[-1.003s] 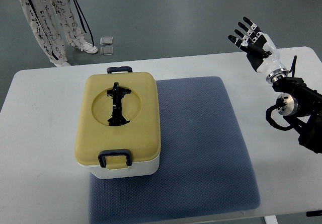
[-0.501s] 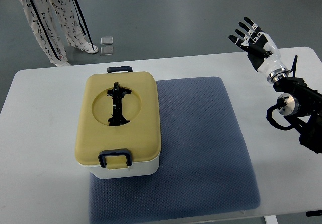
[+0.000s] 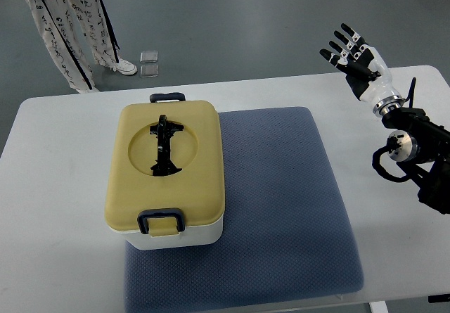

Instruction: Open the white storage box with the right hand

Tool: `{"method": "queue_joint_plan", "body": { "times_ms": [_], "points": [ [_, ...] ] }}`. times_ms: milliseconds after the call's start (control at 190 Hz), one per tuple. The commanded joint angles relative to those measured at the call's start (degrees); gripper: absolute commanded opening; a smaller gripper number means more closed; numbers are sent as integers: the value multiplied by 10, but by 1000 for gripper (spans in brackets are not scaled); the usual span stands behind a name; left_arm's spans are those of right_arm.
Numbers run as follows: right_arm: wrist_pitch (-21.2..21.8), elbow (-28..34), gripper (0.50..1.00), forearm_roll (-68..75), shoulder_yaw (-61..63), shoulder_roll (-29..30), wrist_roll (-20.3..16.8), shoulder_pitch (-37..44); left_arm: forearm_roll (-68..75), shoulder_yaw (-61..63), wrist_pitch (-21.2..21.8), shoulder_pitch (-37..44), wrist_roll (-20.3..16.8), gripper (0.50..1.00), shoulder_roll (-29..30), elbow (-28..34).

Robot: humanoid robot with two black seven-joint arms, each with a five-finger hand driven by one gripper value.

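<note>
Only the person (image 3: 67,24) by the floor had shifted, we saw; our right robot hand (image 3: 354,61) stayed raised, fingers spread, holding nothing. Well to its left sat the closed storage box (image 3: 166,174), its white base mostly hidden under the yellow lid (image 3: 169,165).

the white storage box (image 3: 166,186) sits closed on the left part of the blue mat, overhanging its left edge onto the white table. its lid is pale yellow (the white shows only along the base), with a black handle folded flat in a round recess on top. dark latches at the near and far ends.
</note>
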Motion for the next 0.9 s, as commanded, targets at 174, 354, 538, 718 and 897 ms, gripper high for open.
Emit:
{"method": "queue_joint_plan", "body": {
  "times_ms": [174, 354, 538, 718, 897],
  "points": [
    [1, 0, 930, -4, -1, -4, 0, 1, 0, 0, -1, 0, 0, 1000, 0, 0],
    [1, 1, 930, -15, -11, -8, -1, 14, 0, 0, -1, 0, 0, 1000, 0, 0],
    [2, 5, 930, -125, -14, -21, -4, 55, 0, 0, 0, 0, 0, 1000, 0, 0],
    [14, 14, 930, -273, -16, -38, -4, 94, 0, 0, 0, 0, 0, 1000, 0, 0],
    [47, 59, 930, -434, -24, -53, -4, 147, 0, 0, 0, 0, 0, 1000, 0, 0]
  ]
}}
